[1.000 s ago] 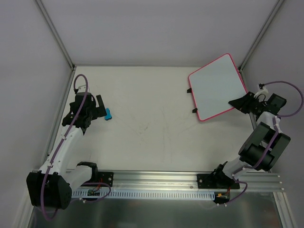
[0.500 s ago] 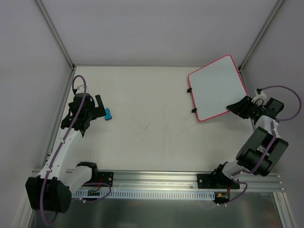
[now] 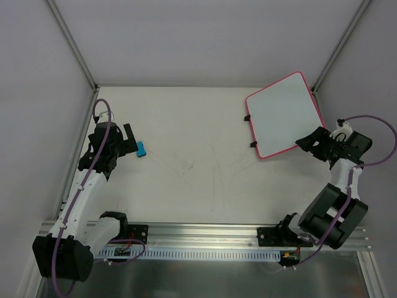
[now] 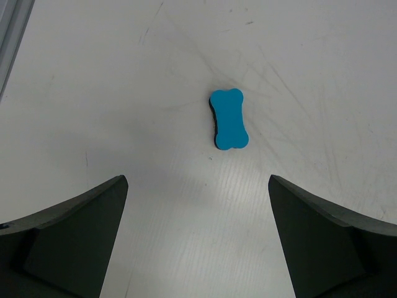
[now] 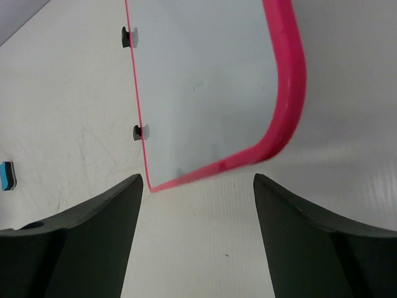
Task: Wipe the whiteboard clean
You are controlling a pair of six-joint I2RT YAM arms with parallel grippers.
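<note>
Well, the whiteboard (image 3: 284, 115) lies in the far right corner of the table (image 3: 198, 186), turned at an angle, with its two black clips (image 5: 129, 37) on the edge that faces the open middle. From the right wrist view its surface looks nearly clean. I see faint specks and a smudge near the closest rim, but no bold scribbles. Its right-hand edge seems to sit a little higher than the rest, though I can't be sure.

The right gripper (image 3: 313, 144) is just off the board's near right corner. Its fingers are spread wide with nothing between them, and the pink rim is framed in the gap. My guess is that it has just let go of the board after steadying it, since a loose board would slide under a wiping stroke.

The eraser (image 4: 228, 118), a small blue bone-shaped block with a dark underside, lies flat well apart from the whiteboard, across the table to its left. The left gripper (image 4: 197, 180) hovers on the side of the eraser away from the board. Its jaws are parted and empty, and the block is centred ahead of them but not between them. That line-up suggests the eraser has been put back down, so I judge the wiping is done. The eraser is low and narrow, so the fingers would need to come down close to the table to close on its sides.
</note>
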